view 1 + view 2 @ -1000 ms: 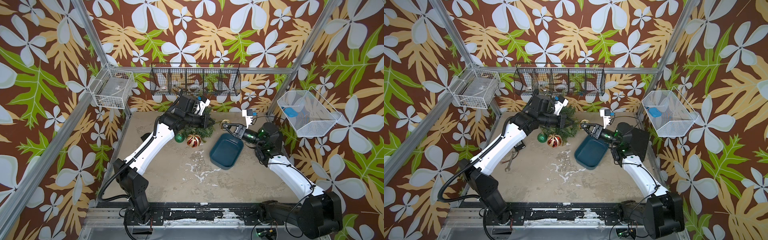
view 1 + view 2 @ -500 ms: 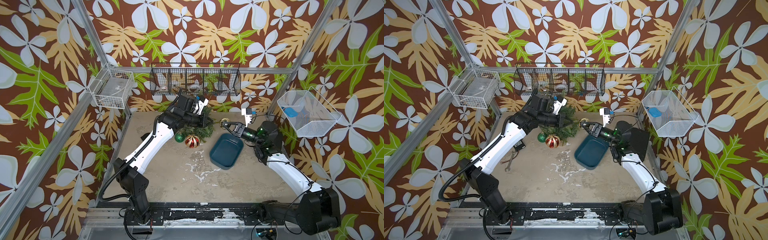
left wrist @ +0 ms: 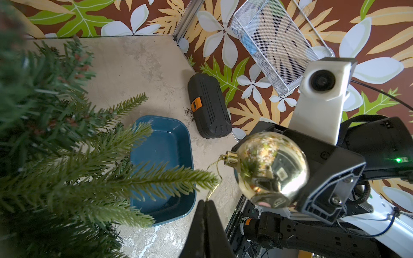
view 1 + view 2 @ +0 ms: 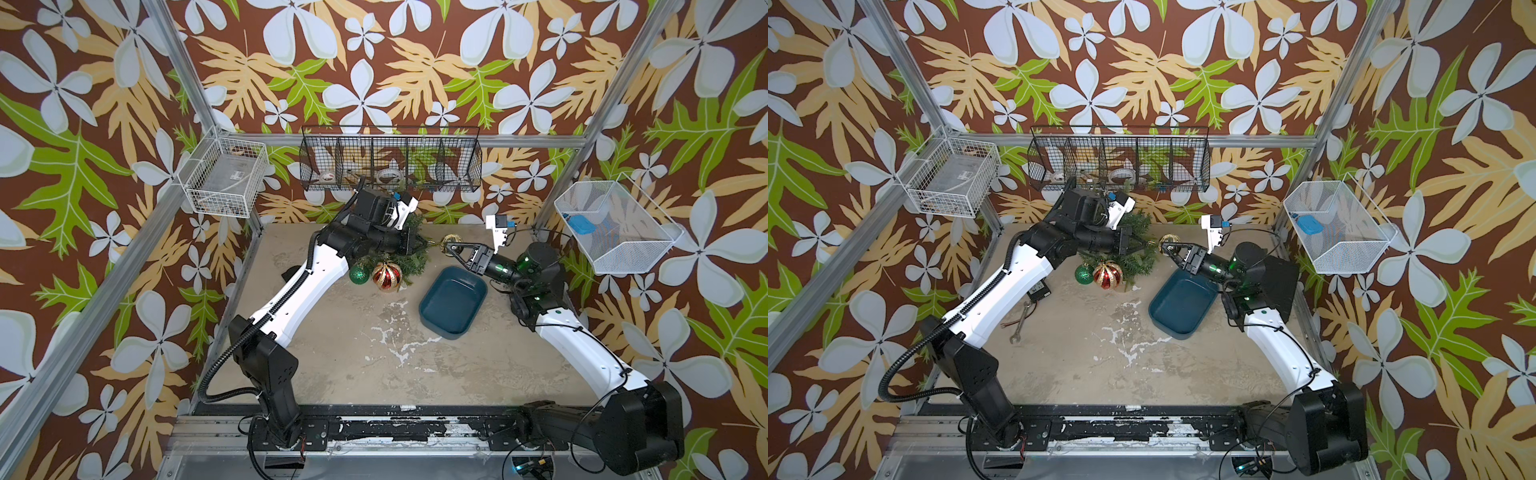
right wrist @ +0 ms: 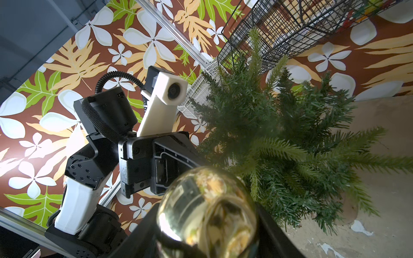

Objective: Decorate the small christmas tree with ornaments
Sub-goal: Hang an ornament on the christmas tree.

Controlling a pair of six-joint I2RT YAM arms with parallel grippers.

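Right arm stays beside the small dark-green artificial christmas tree (image 4: 415, 262). The right gripper (image 4: 449, 248) is now just beside a branch tip, jaws part open, clamped on the small shiny gold bauble (image 3: 271, 169). Left gripper (image 3: 205, 203) stays fully closed, apparently pinching the bauble's gold thread loop (image 3: 215, 185). Reads as setup to hook the loop over that branch. Green glittery bauble (image 4: 358, 274) and red gold-striped bauble (image 4: 386, 276) already sit at the lower branches. Dark blue plastic tray (image 4: 453, 303) is empty, so this looks like the last ornament.
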